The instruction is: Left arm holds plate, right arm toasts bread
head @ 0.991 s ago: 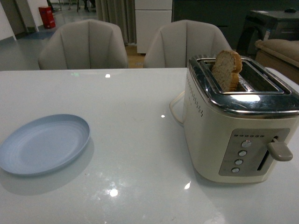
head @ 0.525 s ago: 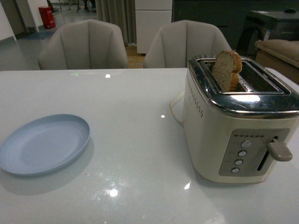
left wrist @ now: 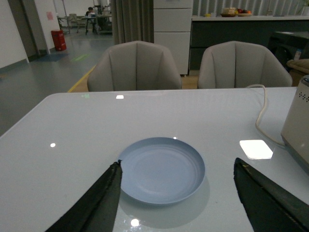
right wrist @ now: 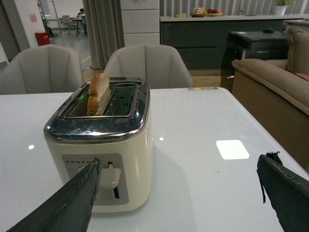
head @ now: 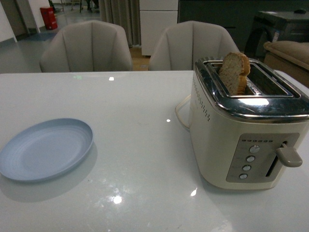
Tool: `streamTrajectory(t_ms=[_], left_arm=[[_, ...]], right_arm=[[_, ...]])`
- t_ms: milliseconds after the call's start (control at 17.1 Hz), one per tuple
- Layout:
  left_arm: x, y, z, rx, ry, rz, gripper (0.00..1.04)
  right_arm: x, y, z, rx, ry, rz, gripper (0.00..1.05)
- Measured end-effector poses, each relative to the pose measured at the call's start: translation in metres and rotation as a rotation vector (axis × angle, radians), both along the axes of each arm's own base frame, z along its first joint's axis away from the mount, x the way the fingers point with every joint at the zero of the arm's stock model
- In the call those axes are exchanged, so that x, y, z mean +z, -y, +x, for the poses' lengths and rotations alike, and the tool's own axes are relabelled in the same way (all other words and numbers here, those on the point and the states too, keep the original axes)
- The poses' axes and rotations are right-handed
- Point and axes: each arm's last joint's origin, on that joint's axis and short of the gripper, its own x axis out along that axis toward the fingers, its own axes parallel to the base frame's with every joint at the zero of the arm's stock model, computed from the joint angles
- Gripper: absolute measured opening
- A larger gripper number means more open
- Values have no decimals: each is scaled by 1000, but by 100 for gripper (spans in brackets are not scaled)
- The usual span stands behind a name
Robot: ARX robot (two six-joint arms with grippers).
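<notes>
The pale blue plate (head: pixel 44 149) lies empty on the white table at the front left; it also shows in the left wrist view (left wrist: pixel 161 169). The bread (head: pixel 234 71) stands upright in the left slot of the cream toaster (head: pixel 246 125), sticking out of the top; it also shows in the right wrist view (right wrist: pixel 98 92). My left gripper (left wrist: pixel 177 166) is open and empty, well back from the plate and above the table. My right gripper (right wrist: pixel 178 162) is open and empty, in front of the toaster (right wrist: pixel 104 145), well back from it. Neither arm shows in the front view.
Two grey chairs (head: pixel 87 47) stand behind the table's far edge. The toaster's white cord (left wrist: pixel 263 111) runs across the table behind it. A tan sofa (right wrist: pixel 275 87) and a dark cabinet stand to the right of the table.
</notes>
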Motion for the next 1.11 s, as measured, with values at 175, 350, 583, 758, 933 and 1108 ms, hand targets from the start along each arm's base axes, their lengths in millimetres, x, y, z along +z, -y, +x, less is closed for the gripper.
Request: streamTrajectory(t_ms=[175,350,583,758,933,1108], left_arm=[[0,0,0,0,0,2,100],[0,0,0,0,0,1,98],[0,0,0,0,0,1,98],[0,0,0,0,0,1,98],[0,0,0,0,0,1,98],[0,0,0,0,0,1,98]], right_arm=[[0,0,0,0,0,0,98],[0,0,0,0,0,0,98],[0,0,0,0,0,0,98],[0,0,0,0,0,0,98],[0,0,0,0,0,0,98],[0,0,0,0,0,0,98]])
